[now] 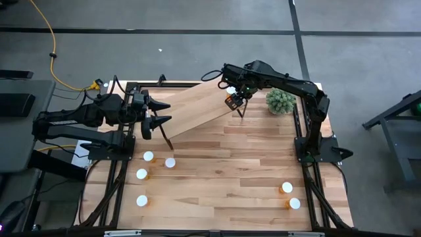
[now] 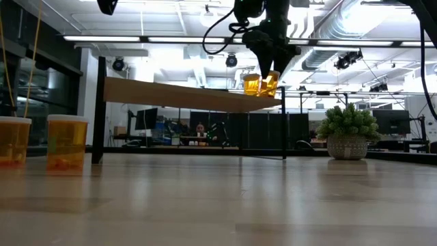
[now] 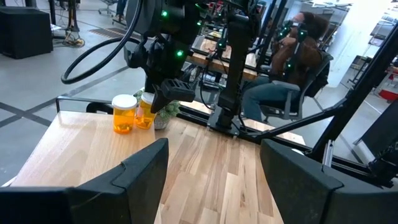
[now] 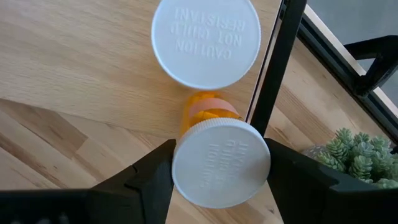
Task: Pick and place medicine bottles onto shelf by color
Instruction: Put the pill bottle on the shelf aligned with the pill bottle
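The shelf (image 1: pixel 197 108) is a light-wood plank on thin black legs, running slantwise across the table's far half. One medicine bottle (image 4: pixel 205 40), orange with a white cap, stands on the shelf's far right end. My right gripper (image 4: pixel 221 152) hangs above that end, pointing down, shut on a second bottle (image 2: pixel 270 83) right beside the first. Several more bottles stand on the tabletop: a group near the left edge (image 1: pixel 148 157) and two near the right (image 1: pixel 287 187). My left gripper (image 1: pixel 161 113) waits open at the shelf's left end, with nothing between its fingers. My right gripper pinches the bottle's white cap (image 4: pixel 186 168) between its two fingers (image 4: pixel 155 174), one on each side of the rim. The fingers come from above, pointing steeply down. The bottle hangs slightly tilted, its orange body (image 4: pixel 208 109) below the cap; whether its bottom touches the shelf I cannot tell.
A fuzzy green plant (image 1: pixel 281 101) in a pot stands on the table just right of the shelf's end. A black shelf leg (image 4: pixel 273 68) runs close beside the held bottle. Black frame rails border the table; a seated person (image 3: pixel 280 81) shows beyond it.
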